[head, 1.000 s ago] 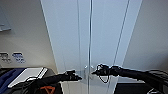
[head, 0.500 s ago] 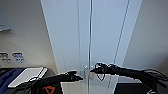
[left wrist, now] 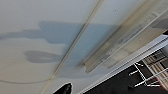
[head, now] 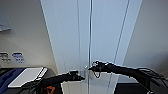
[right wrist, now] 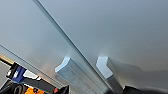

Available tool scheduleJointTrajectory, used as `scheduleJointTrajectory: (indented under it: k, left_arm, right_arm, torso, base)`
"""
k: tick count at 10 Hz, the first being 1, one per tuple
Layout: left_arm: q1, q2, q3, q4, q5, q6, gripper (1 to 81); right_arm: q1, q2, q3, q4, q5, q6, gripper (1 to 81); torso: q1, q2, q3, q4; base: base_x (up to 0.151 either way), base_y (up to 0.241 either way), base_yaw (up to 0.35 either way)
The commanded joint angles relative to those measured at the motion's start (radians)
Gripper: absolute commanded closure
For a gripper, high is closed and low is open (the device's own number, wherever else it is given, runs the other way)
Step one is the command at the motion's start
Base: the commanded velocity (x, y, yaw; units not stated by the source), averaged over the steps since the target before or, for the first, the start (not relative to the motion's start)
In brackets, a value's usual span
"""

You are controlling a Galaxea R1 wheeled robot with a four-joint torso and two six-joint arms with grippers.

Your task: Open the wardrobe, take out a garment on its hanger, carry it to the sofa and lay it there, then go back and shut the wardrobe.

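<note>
The wardrobe (head: 100, 37) fills the wall ahead, both doors shut. The left gripper (head: 80, 76) and right gripper (head: 90, 67) sit by the 2 handles (right wrist: 72, 72). I cannot tell how wide either is. A gripper could slip off its handle, maybe bumping the door.

Looks like room in home or home-like test space. Tall white wardrobe (head: 100, 37) with two panelled doors fills 12 o'clock, small silver handles (right wrist: 75, 75) at door seam. Plain pale wall (head: 25, 37) either side. At 9 o'clock, wall sockets or switches with blue labels (head: 18, 56). At 8 o'clock, white flat board-like item (head: 26, 75) on dark surface beside blue fabric (head: 7, 77). Left wrist view catches white wire rack (left wrist: 150, 72) over dark floor.
</note>
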Motion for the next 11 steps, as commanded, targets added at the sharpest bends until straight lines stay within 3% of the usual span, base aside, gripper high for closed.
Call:
scheduleJointTrajectory:
  k: [1,11]
  left_arm:
    - [-0.189,0.03,-0.042,0.0,0.014,0.011,1.0]
    - [-0.245,0.3,-0.329,0.101,0.0,0.017,1.0]
  right_arm:
    - [0.171,0.029,-0.02,-0.005,-0.012,0.003,1.0]
    - [0.161,0.054,-0.023,-0.02,-0.012,0.003,1.0]
  torso:
    - [0.0,0.0,0.0,0.0]
    - [0.0,0.0,0.0,0.0]
  base:
    - [0.0,0.0,0.0]
    - [0.0,0.0,0.0]
